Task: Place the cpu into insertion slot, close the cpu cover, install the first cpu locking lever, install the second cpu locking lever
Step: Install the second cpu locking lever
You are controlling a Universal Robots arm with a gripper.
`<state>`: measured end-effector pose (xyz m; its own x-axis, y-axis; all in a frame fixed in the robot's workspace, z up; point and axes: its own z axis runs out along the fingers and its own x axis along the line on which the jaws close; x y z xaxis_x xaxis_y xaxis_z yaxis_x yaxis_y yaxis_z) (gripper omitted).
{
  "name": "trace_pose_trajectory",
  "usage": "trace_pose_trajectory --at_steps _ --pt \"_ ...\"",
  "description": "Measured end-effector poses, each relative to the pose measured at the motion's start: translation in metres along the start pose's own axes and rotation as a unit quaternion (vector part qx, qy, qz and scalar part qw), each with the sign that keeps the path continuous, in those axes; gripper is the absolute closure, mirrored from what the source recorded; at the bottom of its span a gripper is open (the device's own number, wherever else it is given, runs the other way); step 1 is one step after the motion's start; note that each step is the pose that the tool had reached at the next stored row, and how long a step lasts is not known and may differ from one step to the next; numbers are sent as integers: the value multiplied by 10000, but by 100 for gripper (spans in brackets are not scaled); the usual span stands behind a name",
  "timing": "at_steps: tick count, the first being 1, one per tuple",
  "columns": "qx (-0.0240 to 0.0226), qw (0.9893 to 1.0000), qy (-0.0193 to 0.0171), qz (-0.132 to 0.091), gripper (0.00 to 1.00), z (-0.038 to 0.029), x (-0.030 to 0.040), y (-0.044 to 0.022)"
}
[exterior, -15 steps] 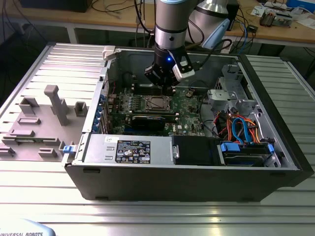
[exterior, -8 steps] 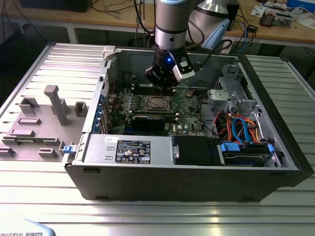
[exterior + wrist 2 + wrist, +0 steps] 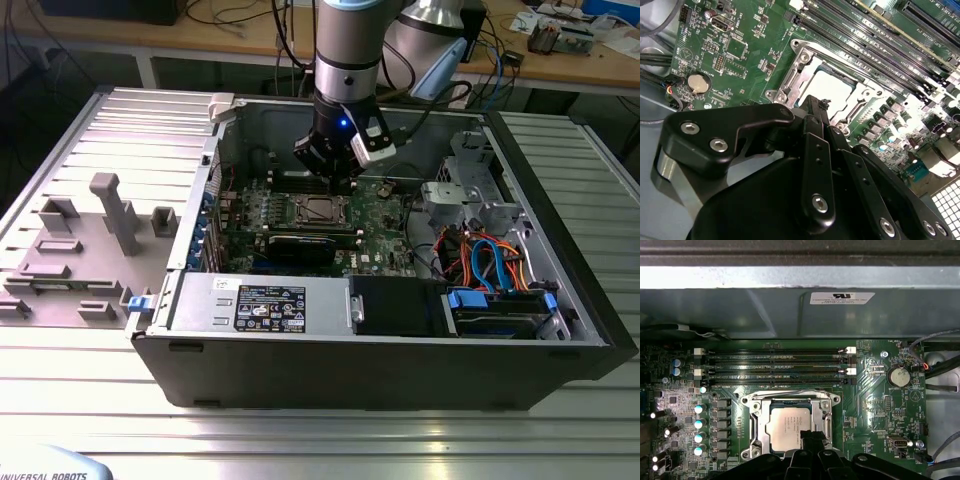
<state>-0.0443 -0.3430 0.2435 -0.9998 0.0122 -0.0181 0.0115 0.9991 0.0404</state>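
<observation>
The cpu [image 3: 789,429] sits flat in the insertion slot [image 3: 756,416], its silver-grey top showing through the square window of the cpu cover [image 3: 825,416], which lies closed down over it. In the second wrist view I see the same chip [image 3: 827,90] framed by the cover [image 3: 799,70], with the socket's silvery rim [image 3: 771,93] standing out against the green motherboard [image 3: 735,65].

From my seat, the gripper [image 3: 811,437] hangs just over the socket's edge farthest from the memory slots [image 3: 775,367]. Its black fingers [image 3: 816,120] look pressed together with nothing between them, the tip close above the cover's frame; I cannot tell whether it touches the metal. In the exterior view the gripper [image 3: 338,183] reaches down into the open computer case [image 3: 560,345], above the socket [image 3: 318,209] near the middle of the board.

The four long memory slots run parallel between the socket and the case's wall. A round coin battery [image 3: 899,376] sits on the board off to one side of them, well apart from the socket. A row of small capacitors [image 3: 700,430] stands beside the socket's other side.

The case lies open on the ribbed metal bench [image 3: 320,430]; a grey fixture [image 3: 80,240] rests on the bench at the exterior view's left.
</observation>
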Motion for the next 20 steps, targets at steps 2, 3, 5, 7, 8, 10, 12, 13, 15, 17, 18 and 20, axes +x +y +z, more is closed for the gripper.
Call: trace_pose_trajectory --at_steps 2,3,5,7,8,10,12,13,15,17,18,20 --pt "1 10000 0 0 89 0 0 0" --pt "2 10000 0 0 89 0 0 -1" --pt "2 10000 0 -2 89 0 -1 -10" --pt "2 10000 0 0 89 1 0 -29" --pt "2 10000 0 0 89 1 -1 -46" --pt "2 10000 0 0 89 1 -1 -78" --pt "2 10000 0 0 89 -1 -1 -102" --pt "2 10000 0 0 89 -1 -2 -111" --pt "2 10000 0 0 89 -1 -2 -126" --pt "1 10000 0 0 89 -1 -1 -134" --pt "2 10000 0 0 89 -1 -1 -135" --pt "2 10000 0 -1 89 -2 -2 -136"
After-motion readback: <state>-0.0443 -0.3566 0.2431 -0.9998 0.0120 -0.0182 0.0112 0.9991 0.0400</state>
